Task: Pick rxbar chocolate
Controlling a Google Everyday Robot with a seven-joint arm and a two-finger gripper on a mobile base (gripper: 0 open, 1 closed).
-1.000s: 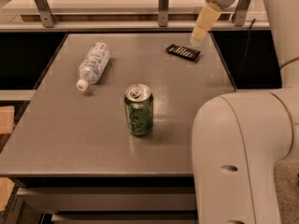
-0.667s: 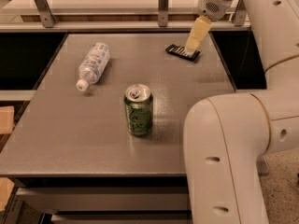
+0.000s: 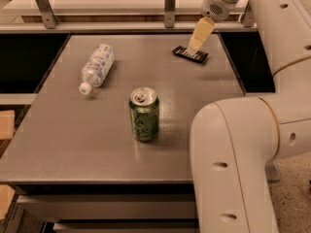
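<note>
The rxbar chocolate (image 3: 190,55) is a small flat black bar with pale print lines, lying flat at the far right of the grey table (image 3: 97,144). My gripper (image 3: 196,43) hangs from the arm at the top right, its pale yellow fingers pointing down and left over the bar's middle, with the tips at or just above the wrapper. Part of the bar is hidden behind the fingers.
A green soda can (image 3: 144,113) stands upright at the table's middle. A clear plastic water bottle (image 3: 97,67) lies on its side at the far left. My white arm and base (image 3: 233,164) fill the right side. A metal rail (image 3: 121,27) runs along the back edge.
My gripper has moved left and down from beside the bar to directly over it. The bar, can and bottle have not moved.
</note>
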